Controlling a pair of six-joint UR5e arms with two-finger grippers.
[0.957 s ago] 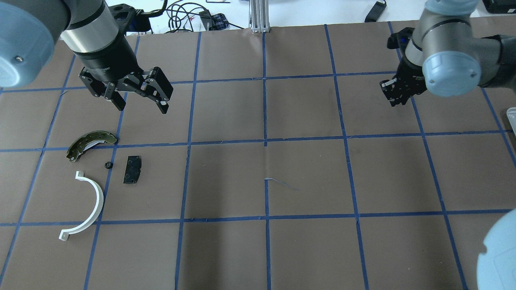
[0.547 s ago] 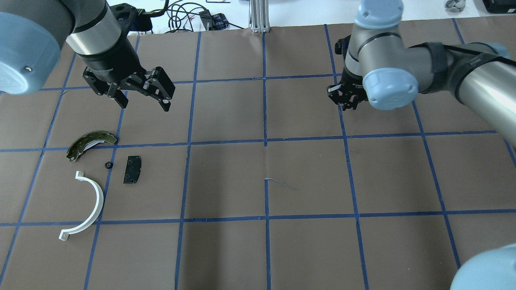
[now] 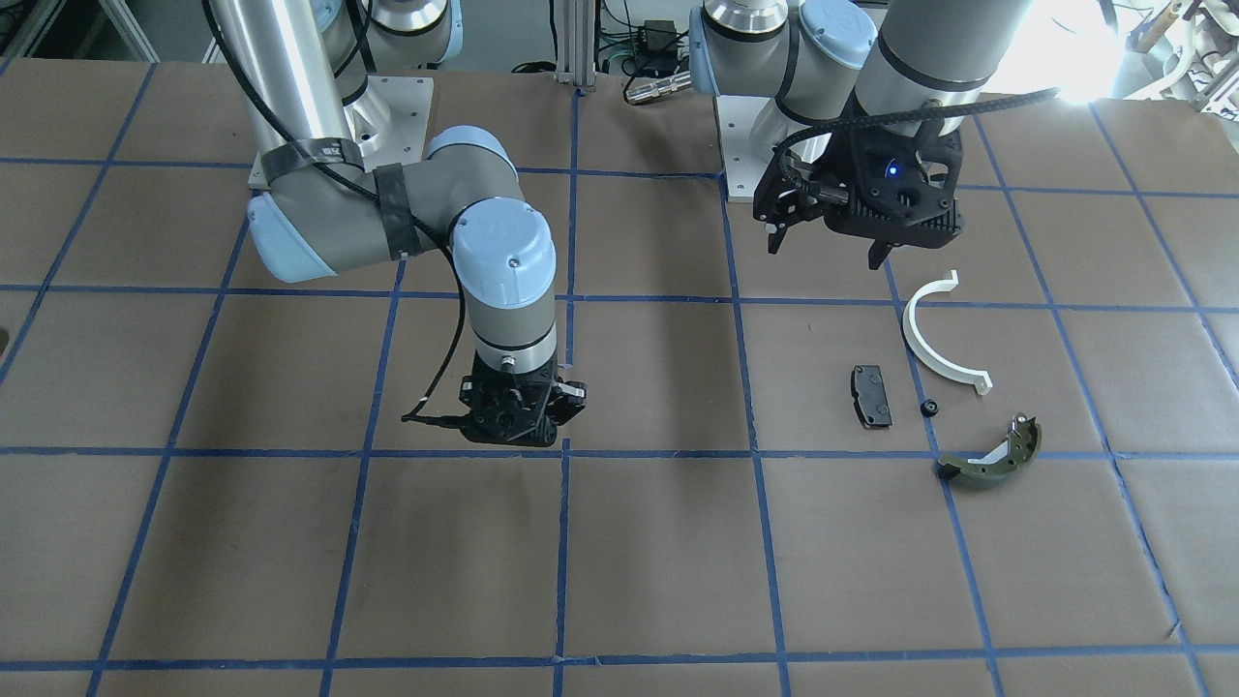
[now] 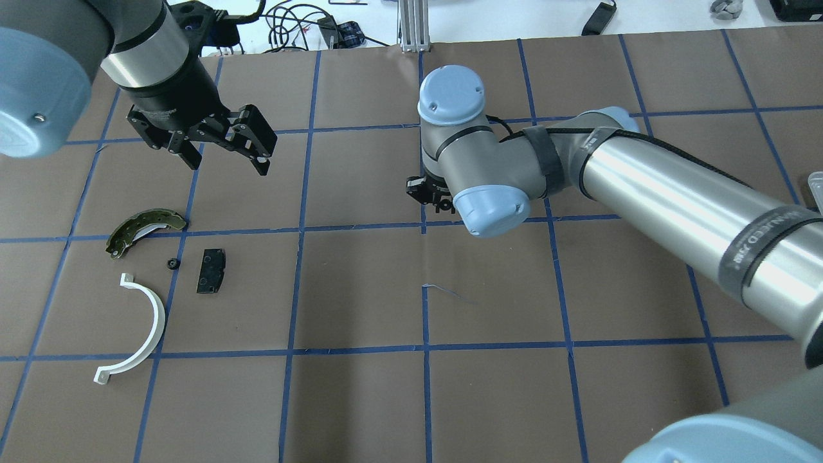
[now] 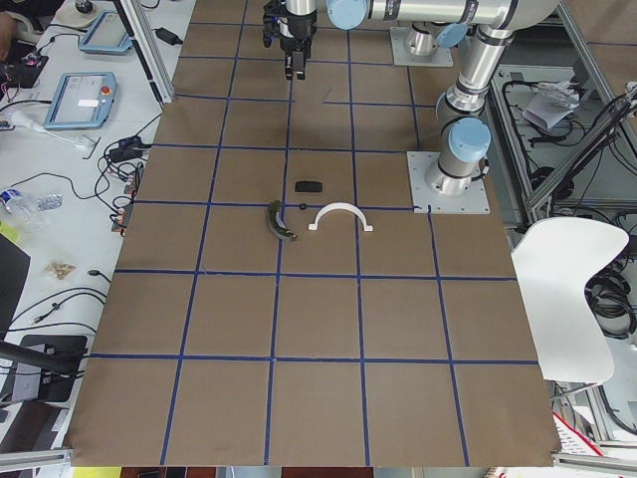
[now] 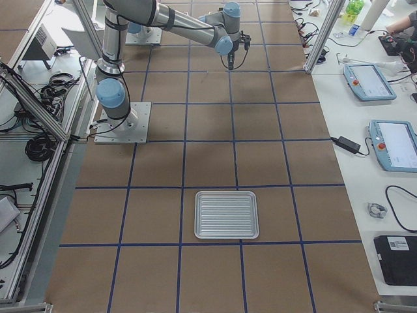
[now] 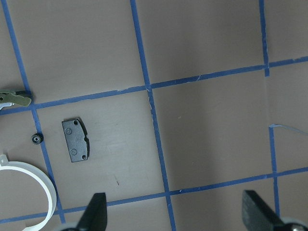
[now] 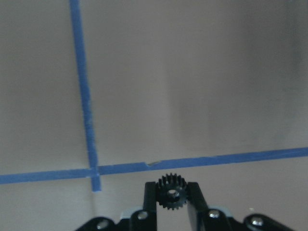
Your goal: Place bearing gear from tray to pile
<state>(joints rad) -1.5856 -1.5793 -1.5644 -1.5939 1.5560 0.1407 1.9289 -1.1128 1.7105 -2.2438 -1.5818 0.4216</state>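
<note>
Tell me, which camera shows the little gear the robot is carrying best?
Right wrist-mounted view: the carried gear sits close up, teeth clear, pinched in the right gripper. Overhead and front-facing views show only that gripper hiding it; side views are too distant; the left wrist view misses it.

Brown gridded table (image 4: 360,289) bears half-ring (image 4: 159,318), pad (image 4: 211,271), brake shoe (image 4: 130,228), small gear (image 4: 172,263), tray (image 6: 227,214).

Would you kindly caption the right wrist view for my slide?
Right gripper holds the black bearing gear above the blue-taped table.
</note>
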